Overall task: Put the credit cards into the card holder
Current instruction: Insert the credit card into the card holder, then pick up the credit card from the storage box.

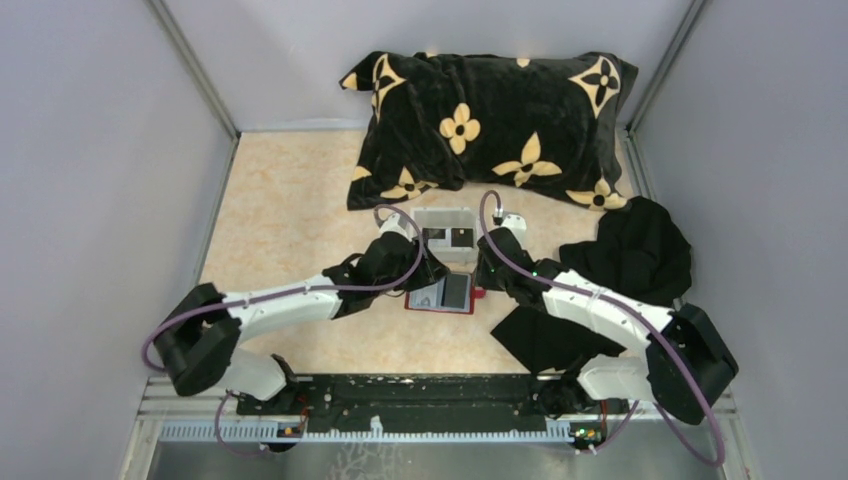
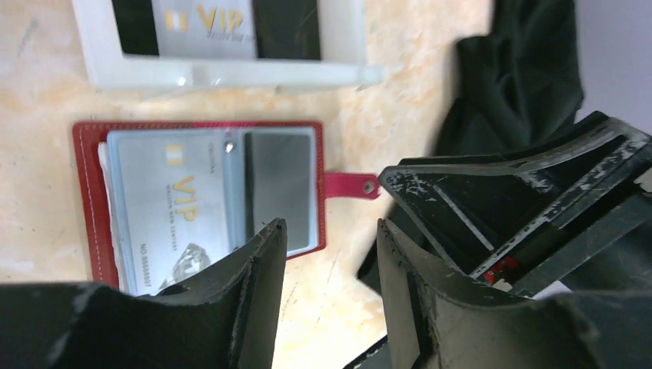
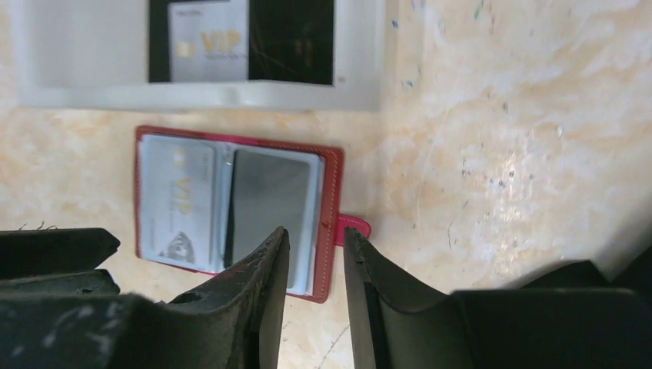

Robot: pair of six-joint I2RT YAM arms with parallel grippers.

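While the card holder [image 1: 441,293] lies open, our left fingers [image 2: 257,284] and right fingers [image 3: 265,300] hang parted and empty above its far edge.

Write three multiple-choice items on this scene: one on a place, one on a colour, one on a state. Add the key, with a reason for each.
1. Where does the card holder lie?
A. inside the white tray
B. just outside the tray, on the side toward the arm bases
C. stacked on top of the tray

2. What colour is its cover?
A. blue
B. green
C. red

3. What state is it in?
A. open flat, with a VIP card in a pocket
B. folded and snapped shut
C. standing on edge

Key:
1 B: the top view shows it between the tray and the arm bases, and the wrist views show bare surface between the two.
2 C: a red border frames the pockets.
3 A: both pockets face up and the snap tab sticks out unfastened.
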